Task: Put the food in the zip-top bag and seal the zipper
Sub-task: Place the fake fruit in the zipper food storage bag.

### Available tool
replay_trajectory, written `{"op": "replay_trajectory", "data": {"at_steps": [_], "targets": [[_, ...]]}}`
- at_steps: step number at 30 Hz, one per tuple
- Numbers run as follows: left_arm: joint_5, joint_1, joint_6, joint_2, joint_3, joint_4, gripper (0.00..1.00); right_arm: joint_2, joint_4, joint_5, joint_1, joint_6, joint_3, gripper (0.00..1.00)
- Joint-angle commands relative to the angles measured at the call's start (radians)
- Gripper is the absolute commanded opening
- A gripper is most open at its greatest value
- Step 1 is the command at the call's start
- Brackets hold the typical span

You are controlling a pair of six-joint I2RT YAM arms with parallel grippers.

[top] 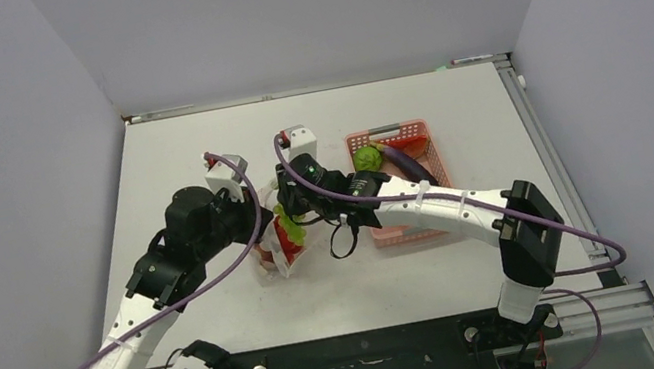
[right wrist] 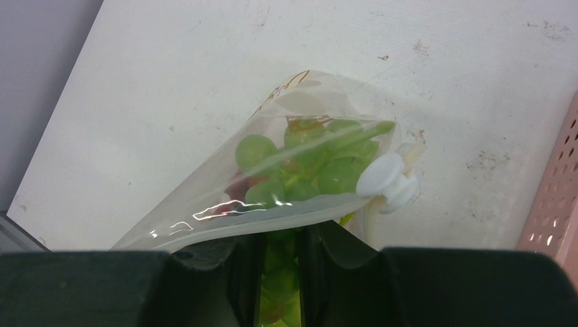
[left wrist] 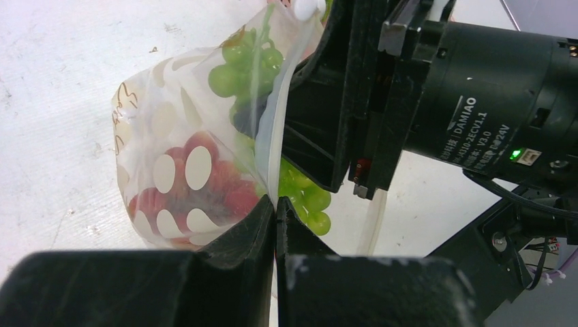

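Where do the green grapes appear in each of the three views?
Top external: green grapes mid-picture, left of the pink basket.
Left wrist: upper centre, behind clear film.
Right wrist: centre, reaching the bottom edge.
Shared landmark: the zip-top bag, visible in all three.

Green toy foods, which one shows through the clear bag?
The bunch of green grapes: it shows through the clear zip-top bag, at least partly inside, while the green round fruit lies in the pink basket.
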Motion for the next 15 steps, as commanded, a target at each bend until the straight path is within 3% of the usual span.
{"op": "replay_trajectory", "data": {"at_steps": [1,5,8,12,15], "targets": [[0.046,0.003,0.004,0.004,0.012,0.054,0.0,0.008,0.073,0.093,-0.015,0.051,0.051,0.15],[0.059,0.003,0.004,0.009,0.013,0.054,0.0,0.02,0.103,0.115,-0.016,0.07,0.051,0.28],[0.062,0.003,0.004,0.01,0.012,0.053,0.0,0.024,0.133,0.106,-0.016,0.081,0.045,0.48],[0.059,0.003,0.004,0.009,0.012,0.054,0.0,0.024,0.156,0.079,-0.016,0.081,0.038,0.6],[0.053,0.003,0.004,0.007,0.012,0.053,0.0,0.009,0.164,0.063,-0.016,0.074,0.022,0.61]]}}
